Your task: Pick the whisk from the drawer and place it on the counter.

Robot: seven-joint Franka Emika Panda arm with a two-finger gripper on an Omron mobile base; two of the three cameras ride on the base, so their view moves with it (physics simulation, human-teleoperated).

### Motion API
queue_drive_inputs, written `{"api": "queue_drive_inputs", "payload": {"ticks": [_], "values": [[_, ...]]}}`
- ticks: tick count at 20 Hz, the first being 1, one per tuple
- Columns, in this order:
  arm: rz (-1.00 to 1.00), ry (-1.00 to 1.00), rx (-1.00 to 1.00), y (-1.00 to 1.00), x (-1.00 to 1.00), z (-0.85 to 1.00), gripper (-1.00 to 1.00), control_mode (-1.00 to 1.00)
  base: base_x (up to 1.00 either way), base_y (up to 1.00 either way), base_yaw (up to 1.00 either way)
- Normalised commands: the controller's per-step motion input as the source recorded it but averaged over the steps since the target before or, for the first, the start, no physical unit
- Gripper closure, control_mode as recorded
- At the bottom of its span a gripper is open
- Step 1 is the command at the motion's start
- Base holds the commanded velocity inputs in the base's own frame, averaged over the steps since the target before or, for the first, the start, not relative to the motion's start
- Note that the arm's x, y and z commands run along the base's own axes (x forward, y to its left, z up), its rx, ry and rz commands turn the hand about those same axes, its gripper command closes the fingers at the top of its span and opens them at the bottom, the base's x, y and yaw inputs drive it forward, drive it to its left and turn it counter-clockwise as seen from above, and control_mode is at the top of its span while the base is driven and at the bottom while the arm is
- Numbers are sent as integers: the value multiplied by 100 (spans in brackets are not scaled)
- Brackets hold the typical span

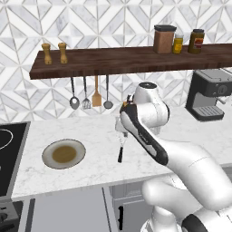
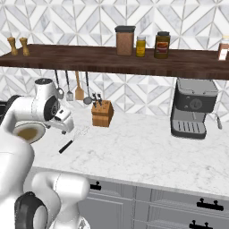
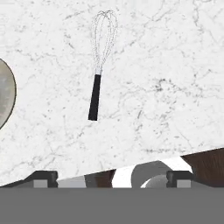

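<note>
Whisk (image 3: 99, 65) flat on marble surface (image 3: 175, 65), plate (image 1: 64, 153) at its 9 o'clock. Arm elbow-high, end effector (image 3: 111, 178) hovering above, pointing down, fingers spread, pinching nothing.

A whisk (image 3: 99, 65) lies flat on the white marble counter (image 3: 166, 78), wire head up, black handle down. A plate's (image 3: 5, 98) edge shows at left.

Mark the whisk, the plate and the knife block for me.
whisk (image 3: 94, 103), hand view, on its black handle.
plate (image 1: 64, 154), left base view, on its brown centre.
knife block (image 2: 101, 115), right base view, on its wooden front.
</note>
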Motion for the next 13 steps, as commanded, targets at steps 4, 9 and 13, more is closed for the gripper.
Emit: {"api": "queue_drive_inputs", "payload": {"ticks": [4,9,13], "values": [[32,-11,-7,-64,-100,48,-100,-100,0,0,0],[21,-10,0,-30,-100,38,-100,-100,0,0,0],[13,-7,0,0,-74,49,-100,-100,0,0,0]]}}
